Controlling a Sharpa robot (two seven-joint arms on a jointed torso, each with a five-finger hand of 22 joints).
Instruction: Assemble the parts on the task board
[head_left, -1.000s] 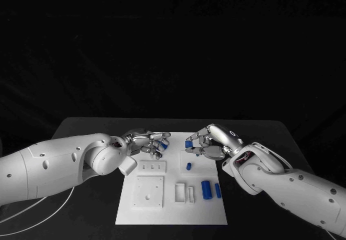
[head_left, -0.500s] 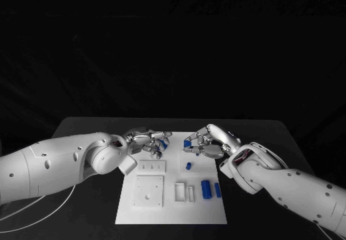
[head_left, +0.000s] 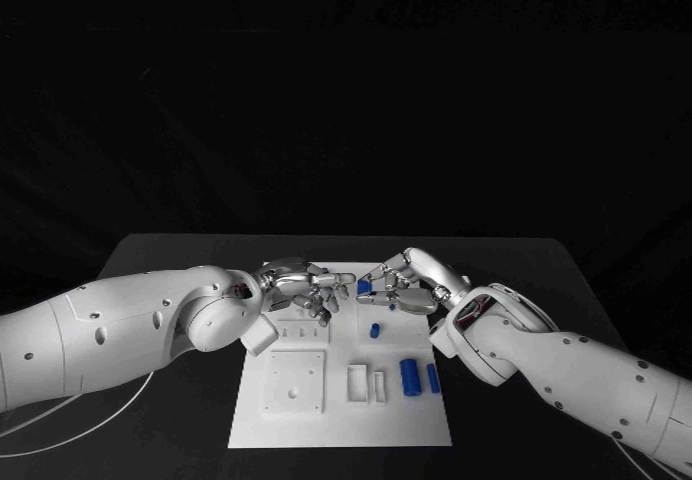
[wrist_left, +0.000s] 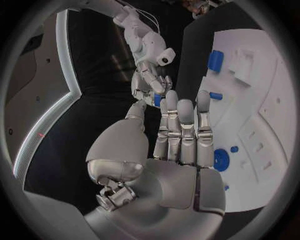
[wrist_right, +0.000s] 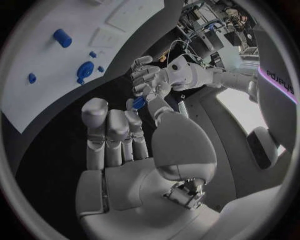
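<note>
Two silver metal hands meet above the far end of the flat white task board: the right hand pinches a small blue piece, and the left hand, empty, is held close beside it in the air. Three loose blue parts lie on the smooth board below: a short upright peg near its middle and two longer cylinders side by side near its right edge, beside pale rectangular blocks and a square plate.
</note>
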